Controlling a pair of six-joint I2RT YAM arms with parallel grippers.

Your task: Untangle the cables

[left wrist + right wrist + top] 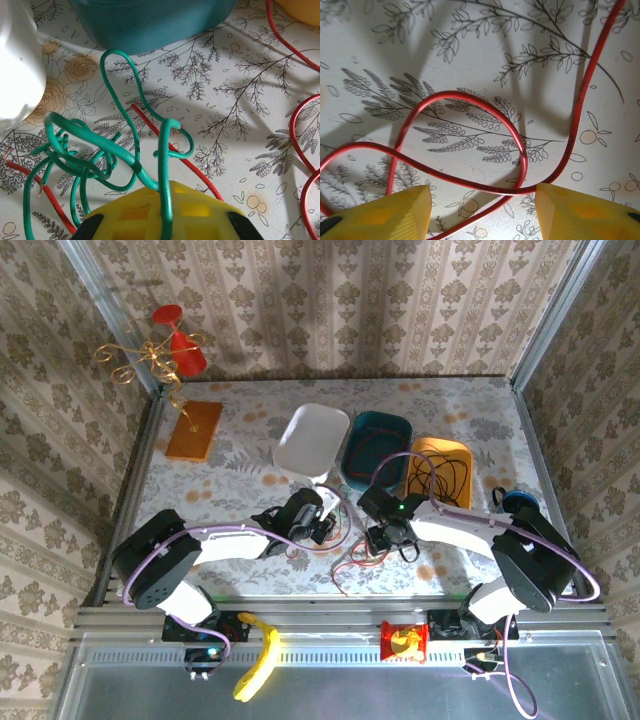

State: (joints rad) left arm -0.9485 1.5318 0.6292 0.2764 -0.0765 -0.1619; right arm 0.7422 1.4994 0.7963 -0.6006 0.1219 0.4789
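Yellow fingers of the left tool (165,215) are clamped on the green cable (163,160), whose tangled loops rise off the surface (235,125) just near of the teal bin (150,20). The right tool (480,200) stands partly wide and holds nothing, its fingers straddling a loop of the red cable (455,93) lying flat at the near middle.

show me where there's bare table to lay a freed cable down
Widest bare patch: between the orange board and the white tray. A thinner strip of table runs behind the tray, the teal bin and the yellow bin. Crowded: the near middle, where the red cable and green cable lie looped around the left end effector and right end effector.
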